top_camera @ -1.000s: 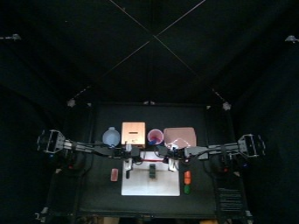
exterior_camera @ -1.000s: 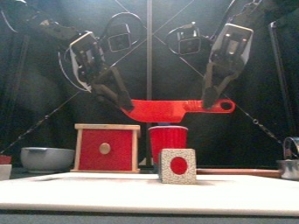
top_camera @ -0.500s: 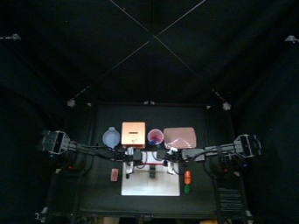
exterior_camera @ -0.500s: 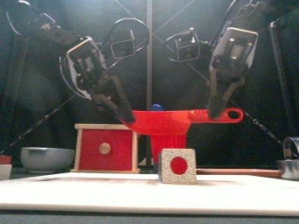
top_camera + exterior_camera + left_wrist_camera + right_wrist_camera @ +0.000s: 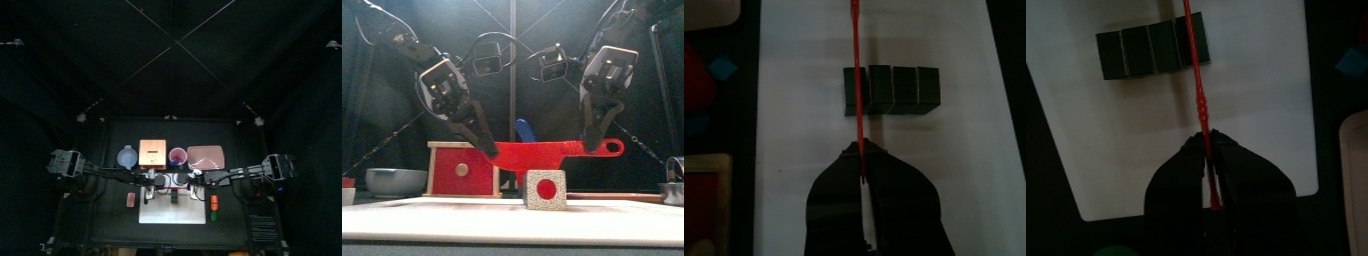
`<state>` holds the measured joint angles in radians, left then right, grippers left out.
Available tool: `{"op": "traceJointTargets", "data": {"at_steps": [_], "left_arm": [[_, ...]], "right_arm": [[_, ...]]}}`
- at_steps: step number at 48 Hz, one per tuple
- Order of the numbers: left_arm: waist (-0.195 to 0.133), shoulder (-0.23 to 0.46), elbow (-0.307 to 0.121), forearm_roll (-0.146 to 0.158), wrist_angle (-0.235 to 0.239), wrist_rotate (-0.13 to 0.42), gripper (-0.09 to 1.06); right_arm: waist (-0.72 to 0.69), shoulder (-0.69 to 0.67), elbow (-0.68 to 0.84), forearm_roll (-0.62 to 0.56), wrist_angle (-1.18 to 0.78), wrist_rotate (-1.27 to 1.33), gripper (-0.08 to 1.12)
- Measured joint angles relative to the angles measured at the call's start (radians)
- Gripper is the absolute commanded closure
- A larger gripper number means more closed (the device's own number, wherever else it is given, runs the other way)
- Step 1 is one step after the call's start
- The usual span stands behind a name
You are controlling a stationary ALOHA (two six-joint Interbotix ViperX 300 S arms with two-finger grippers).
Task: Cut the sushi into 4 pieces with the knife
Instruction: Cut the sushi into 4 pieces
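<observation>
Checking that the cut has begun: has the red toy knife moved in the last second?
Yes. The red toy knife has dropped: it was above the top of the pale wooden box, now level with it.

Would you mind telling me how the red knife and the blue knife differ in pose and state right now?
The red knife lies roughly level above the sushi roll, while the blue knife stands tilted behind it. The red knife is gripped near each end by the left gripper and right gripper; the blue knife is touched by neither. Both are toy knives.
</observation>
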<state>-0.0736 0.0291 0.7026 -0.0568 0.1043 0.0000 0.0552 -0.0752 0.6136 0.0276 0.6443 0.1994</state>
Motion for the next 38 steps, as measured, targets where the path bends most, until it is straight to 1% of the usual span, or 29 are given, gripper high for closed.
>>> {"op": "traceJointTargets", "data": {"at_steps": [18,31,38], "left_arm": [[-0.005,0.023,-0.021,0.003,0.031,0.000,0.71],[-0.028,0.035,-0.038,0.003,0.048,0.002,0.71],[-0.046,0.038,-0.041,0.003,0.061,0.000,0.71]], "right_arm": [[0.005,0.012,0.000,-0.002,0.003,0.002,0.85],[0.029,0.015,-0.006,-0.002,0.009,0.005,0.85],[0.035,0.021,-0.012,0.000,0.009,0.006,0.85]]}}
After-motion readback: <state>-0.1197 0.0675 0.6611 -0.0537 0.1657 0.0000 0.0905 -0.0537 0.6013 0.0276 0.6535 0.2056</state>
